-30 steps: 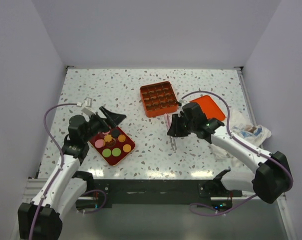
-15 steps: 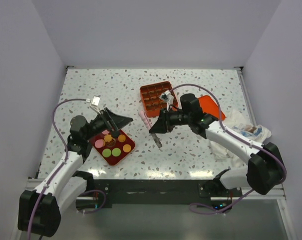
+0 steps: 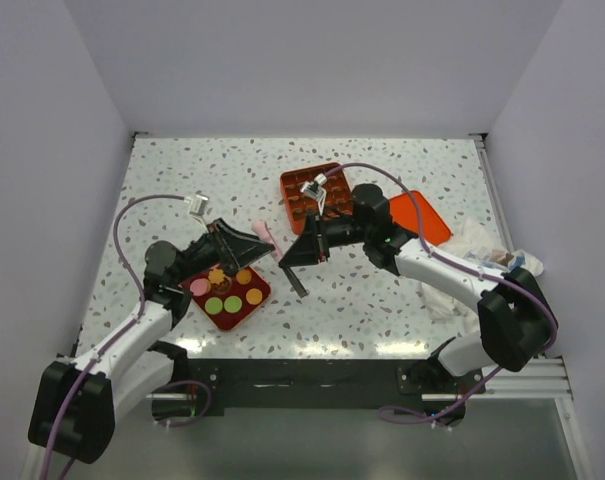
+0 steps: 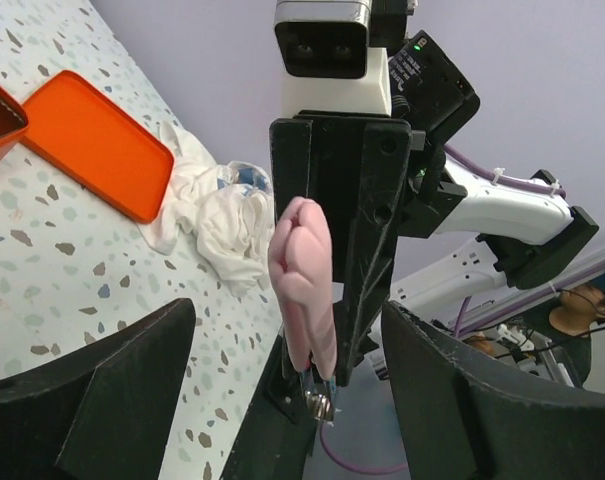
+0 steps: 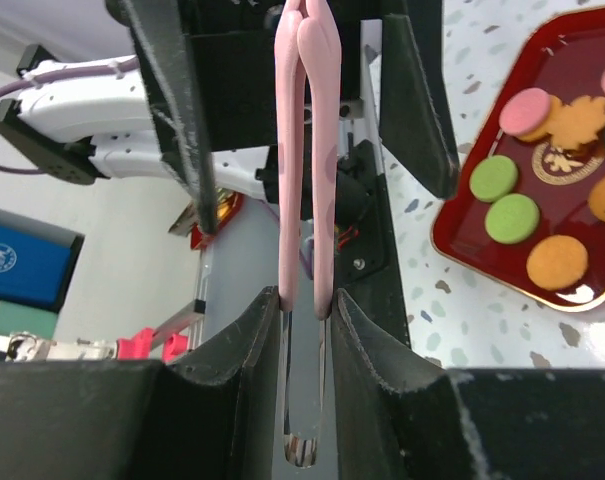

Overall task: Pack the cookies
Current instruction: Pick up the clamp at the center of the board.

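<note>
Several cookies [image 3: 233,302], pink, green, orange and dark, lie on a red tray [image 3: 195,297] at the front left; the right wrist view shows the cookies [image 5: 512,217] too. My right gripper [image 3: 300,252] [image 5: 307,297] is shut on pink tongs [image 3: 265,231] [image 5: 304,150] near their metal bend, holding them out to the left. My left gripper [image 3: 254,247] [image 4: 287,310] stands open, tilted up above the tray. Its fingers [image 4: 102,390] flank the pink tongs [image 4: 300,280] with a gap on each side.
An orange box with a grid of cells [image 3: 300,196] sits mid-table, partly behind the right arm. Its flat orange lid [image 3: 427,216] lies to the right. A white crumpled bag [image 3: 487,262] rests by the right edge. Purple cables loop over both arms.
My right arm has swung left, carrying the tongs from near the orange lid to between my left gripper's fingers. The left gripper has lifted toward them and narrowed slightly.
</note>
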Action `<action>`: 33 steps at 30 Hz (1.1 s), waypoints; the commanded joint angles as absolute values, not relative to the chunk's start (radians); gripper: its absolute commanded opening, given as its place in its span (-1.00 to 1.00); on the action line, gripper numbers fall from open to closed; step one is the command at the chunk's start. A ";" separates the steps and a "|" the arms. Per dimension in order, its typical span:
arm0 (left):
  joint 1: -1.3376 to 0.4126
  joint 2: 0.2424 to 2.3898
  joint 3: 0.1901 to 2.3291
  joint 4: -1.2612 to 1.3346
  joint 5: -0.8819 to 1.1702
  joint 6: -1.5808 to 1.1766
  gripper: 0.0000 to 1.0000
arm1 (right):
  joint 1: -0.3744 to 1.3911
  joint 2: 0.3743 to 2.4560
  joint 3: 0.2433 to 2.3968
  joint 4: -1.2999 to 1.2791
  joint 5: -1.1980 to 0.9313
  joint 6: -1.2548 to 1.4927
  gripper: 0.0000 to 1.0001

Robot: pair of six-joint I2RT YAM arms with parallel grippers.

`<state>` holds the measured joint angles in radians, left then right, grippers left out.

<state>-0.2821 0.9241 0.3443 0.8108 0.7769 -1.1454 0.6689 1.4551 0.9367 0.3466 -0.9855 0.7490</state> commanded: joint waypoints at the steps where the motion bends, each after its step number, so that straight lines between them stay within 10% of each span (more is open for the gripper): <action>1: -0.304 0.945 0.345 0.963 0.762 -1.173 0.55 | 0.681 1.454 0.985 0.463 -1.042 0.798 -0.80; 14: -0.313 1.005 0.327 1.193 0.764 -1.279 -0.55 | 0.683 1.459 0.986 0.466 -1.039 0.801 -0.62; 22: -0.313 0.940 0.313 1.072 0.646 -1.279 -0.62 | 0.683 1.456 1.015 0.328 -1.009 0.681 0.22; 33: -0.313 0.859 0.380 0.832 0.465 -1.252 -0.63 | 0.721 1.474 1.061 0.227 -0.925 0.577 0.29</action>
<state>-0.3092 0.8875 0.3218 0.9169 0.5591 -1.2709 0.6930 1.4689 0.9966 0.2520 -0.9783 0.6327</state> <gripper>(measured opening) 0.245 0.657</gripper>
